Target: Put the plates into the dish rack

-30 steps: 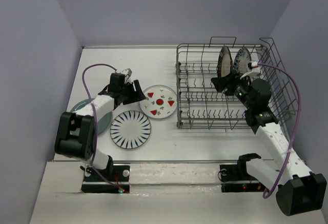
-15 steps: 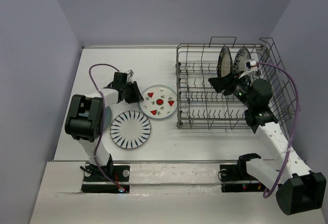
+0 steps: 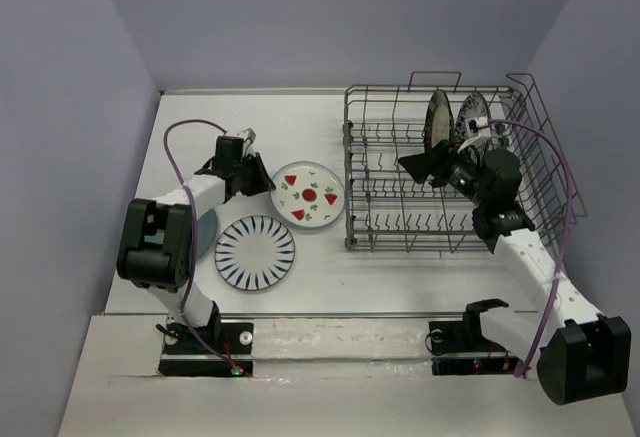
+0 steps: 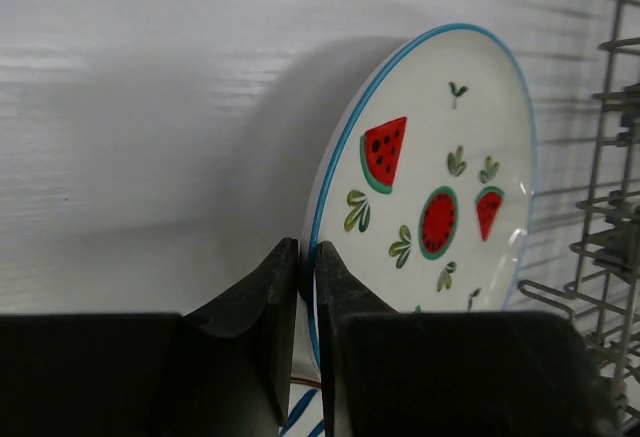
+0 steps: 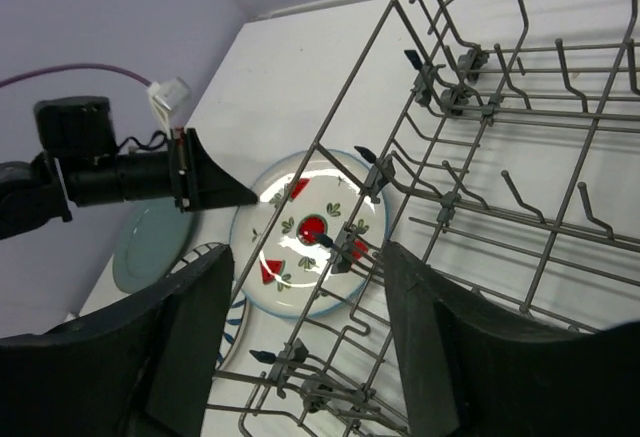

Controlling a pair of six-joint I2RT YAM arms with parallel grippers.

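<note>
My left gripper [image 3: 262,179] is shut on the left rim of the white plate with red triangles [image 3: 310,195], which lies left of the dish rack [image 3: 347,162]. In the left wrist view both fingers pinch that plate's [image 4: 440,187] blue edge at my left gripper [image 4: 307,257]. The blue-striped plate [image 3: 255,252] lies flat nearer me. The teal plate [image 3: 205,232] is partly hidden under the left arm. Two plates, one brown-rimmed [image 3: 438,117] and one black-white patterned [image 3: 470,114], stand upright at the rack's far end. My right gripper [image 3: 425,165] hovers open over the rack, holding nothing.
The rack's wire tines [image 5: 445,97] fill the right wrist view, with the red-triangle plate seen through them and the teal plate to their left. Rack wires [image 4: 610,207] stand just right of the held plate. Grey walls enclose the table on three sides.
My left gripper has closed onto the red-triangle plate's rim, and the plate has shifted slightly. My right gripper has opened wider and moved a little left over the rack.
</note>
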